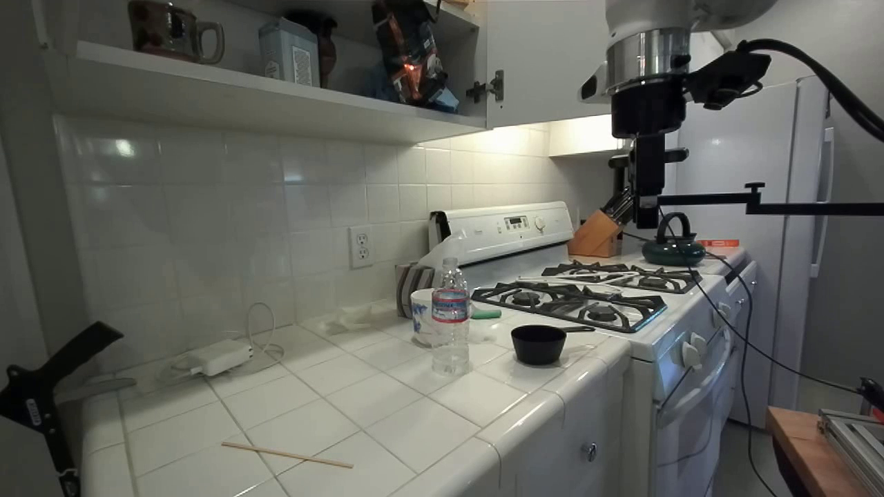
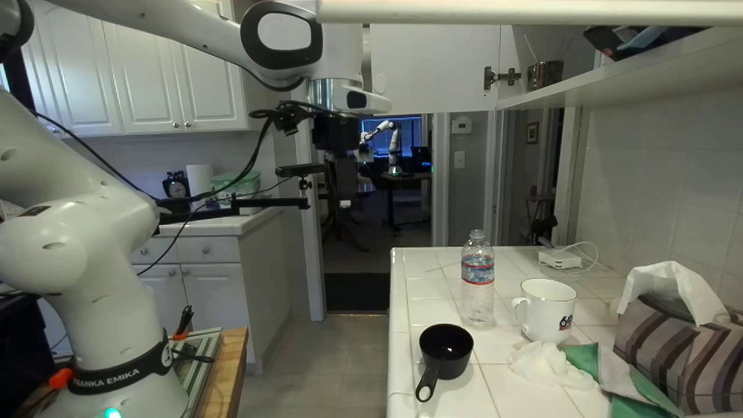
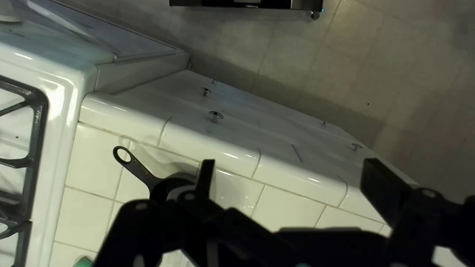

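A robot's hand (image 3: 289,170), fingers (image 3: 205,176) spread wide and gripping nothing, hangs in the air well apart from the things on a white tiled table (image 1: 304,397). In an exterior view, a black cup (image 1: 539,346) sits upright near the table's edge (image 1: 528,416), its handle (image 1: 580,329) pointing right, toward the stove (image 1: 583,304); the cup's long axis runs roughly along that edge. To its left a clear bottle (image 1: 450,345) stands upright, long axis vertical, its red-and-blue label (image 1: 449,306) partway up; a thin stick (image 1: 286,455) lies flat at near left, stretching left to right. In an exterior view, a white mug (image 2: 545,310) stands right of the bottle, its looped handle (image 2: 516,309) turned left toward it.
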`<state>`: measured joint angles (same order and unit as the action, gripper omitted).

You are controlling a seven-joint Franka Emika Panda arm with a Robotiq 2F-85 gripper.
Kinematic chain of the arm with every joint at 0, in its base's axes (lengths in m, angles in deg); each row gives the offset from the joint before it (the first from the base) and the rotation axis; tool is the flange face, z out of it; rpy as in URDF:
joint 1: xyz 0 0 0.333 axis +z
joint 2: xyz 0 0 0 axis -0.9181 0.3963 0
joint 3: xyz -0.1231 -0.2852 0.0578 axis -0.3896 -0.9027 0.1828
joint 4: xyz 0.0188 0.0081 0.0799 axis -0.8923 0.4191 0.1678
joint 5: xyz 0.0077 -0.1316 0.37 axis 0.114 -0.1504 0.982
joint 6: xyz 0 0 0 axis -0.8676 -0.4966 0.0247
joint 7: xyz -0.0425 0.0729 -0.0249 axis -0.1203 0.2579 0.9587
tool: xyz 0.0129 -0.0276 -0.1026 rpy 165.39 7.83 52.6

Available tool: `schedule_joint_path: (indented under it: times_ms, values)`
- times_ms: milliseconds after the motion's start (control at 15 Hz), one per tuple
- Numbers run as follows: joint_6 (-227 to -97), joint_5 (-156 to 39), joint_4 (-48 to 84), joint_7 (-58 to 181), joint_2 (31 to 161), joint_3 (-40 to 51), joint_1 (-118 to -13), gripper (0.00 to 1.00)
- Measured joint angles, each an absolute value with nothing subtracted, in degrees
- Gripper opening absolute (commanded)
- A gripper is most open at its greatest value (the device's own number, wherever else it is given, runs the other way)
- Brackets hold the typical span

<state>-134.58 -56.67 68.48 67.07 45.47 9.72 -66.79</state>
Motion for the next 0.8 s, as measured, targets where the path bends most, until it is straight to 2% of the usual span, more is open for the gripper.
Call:
schedule_joint_path:
  times_ms: [400,800]
  values:
    - [-135.1,-56.67,68.45,67.2,45.57,9.6,-66.79,1.0]
    - [-149.03,-58.05,68.48,70.24,49.8,8.88,-67.15,1.0]
